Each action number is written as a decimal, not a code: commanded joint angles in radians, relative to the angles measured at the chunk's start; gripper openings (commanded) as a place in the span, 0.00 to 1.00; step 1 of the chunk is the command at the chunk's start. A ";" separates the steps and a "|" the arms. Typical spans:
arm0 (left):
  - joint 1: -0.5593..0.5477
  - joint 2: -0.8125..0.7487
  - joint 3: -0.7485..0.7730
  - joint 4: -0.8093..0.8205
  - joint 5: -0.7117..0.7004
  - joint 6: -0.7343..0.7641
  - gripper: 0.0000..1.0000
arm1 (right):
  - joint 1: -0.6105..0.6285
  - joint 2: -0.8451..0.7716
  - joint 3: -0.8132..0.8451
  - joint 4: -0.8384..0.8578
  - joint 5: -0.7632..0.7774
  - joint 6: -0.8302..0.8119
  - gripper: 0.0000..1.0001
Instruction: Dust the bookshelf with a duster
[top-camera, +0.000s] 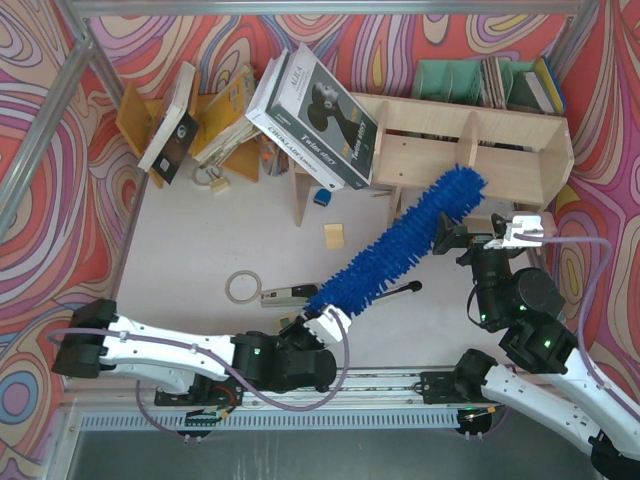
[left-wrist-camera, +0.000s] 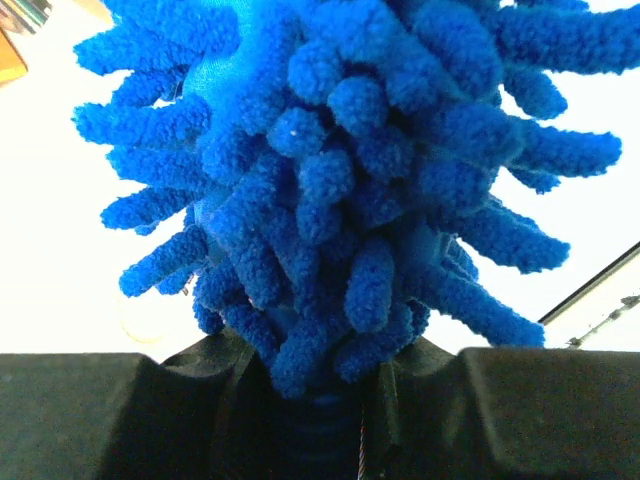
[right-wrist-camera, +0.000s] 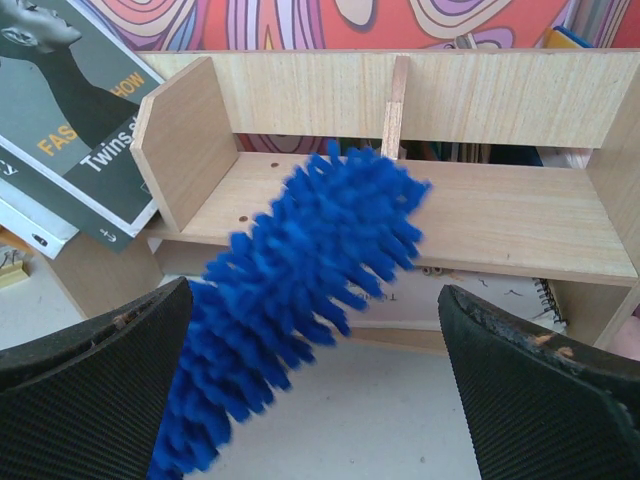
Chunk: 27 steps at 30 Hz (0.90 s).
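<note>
Top external: my fixed overview, high behind both arm bases, looking down across the table (top-camera: 190, 250) to the bookshelf (top-camera: 520, 125) at the far side. Left wrist: extremely close, looking along the duster (left-wrist-camera: 340, 200), whose fibres fill the picture. Right wrist: near, facing the bookshelf front, its own fingers (right-wrist-camera: 90, 390) in the lower corners. The overview and right wrist share bookshelf and duster.

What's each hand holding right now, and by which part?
Left hand grips the duster at its handle end, below the fluff. Right hand is open, holding nothing.
</note>
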 joint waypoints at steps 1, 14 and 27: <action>-0.003 -0.066 -0.005 -0.109 -0.005 -0.117 0.00 | 0.000 -0.007 0.002 0.012 0.016 -0.005 0.99; -0.080 -0.061 0.109 -0.538 0.158 -0.502 0.00 | 0.000 0.010 0.003 0.011 0.018 -0.008 0.99; -0.178 -0.090 0.046 -0.743 0.076 -0.897 0.00 | 0.000 0.027 0.004 0.022 0.013 -0.006 0.99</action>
